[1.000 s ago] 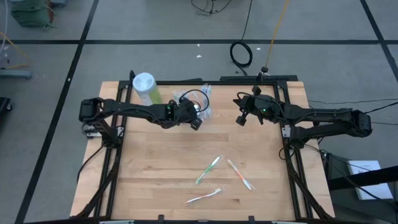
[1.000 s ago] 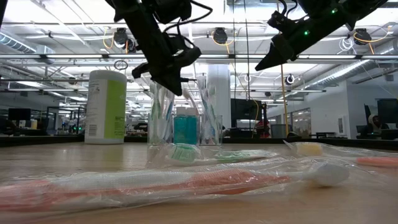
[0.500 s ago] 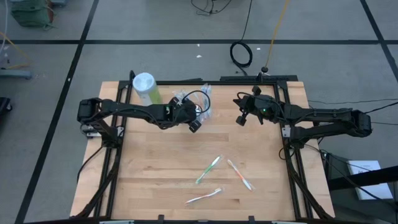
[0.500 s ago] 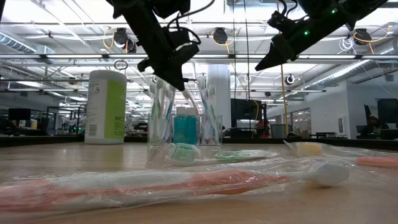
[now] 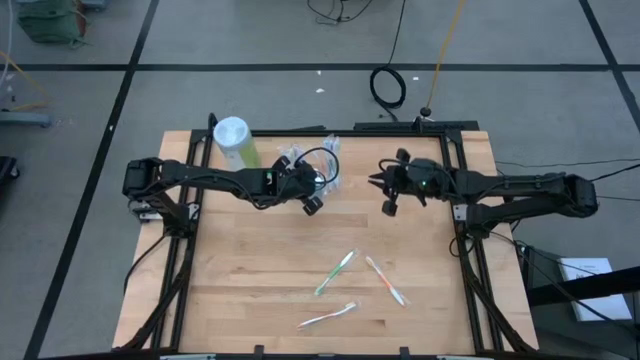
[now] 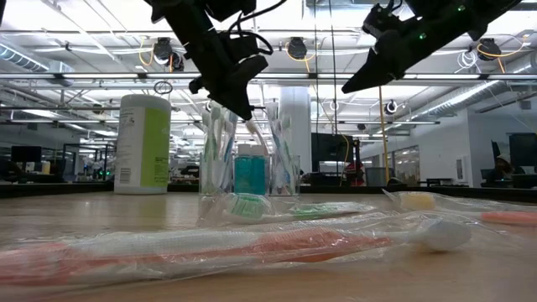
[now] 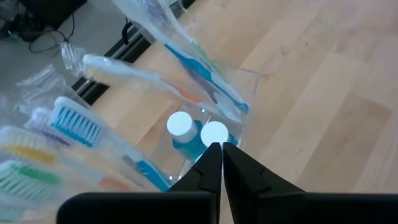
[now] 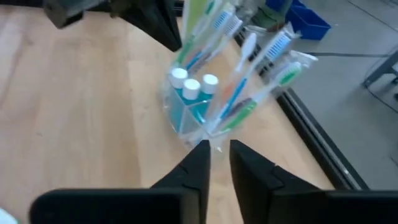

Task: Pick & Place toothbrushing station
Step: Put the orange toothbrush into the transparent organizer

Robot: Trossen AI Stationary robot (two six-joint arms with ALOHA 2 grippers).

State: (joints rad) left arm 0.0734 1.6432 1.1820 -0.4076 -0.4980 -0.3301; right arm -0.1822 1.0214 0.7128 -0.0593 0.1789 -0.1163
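My left gripper (image 7: 221, 147), fingers nearly together and holding nothing, hangs just above the toothbrushing station (image 5: 318, 166), poised over its capped tubes. My right gripper (image 8: 215, 149) points at it from well apart, fingers slightly parted, ready to help.
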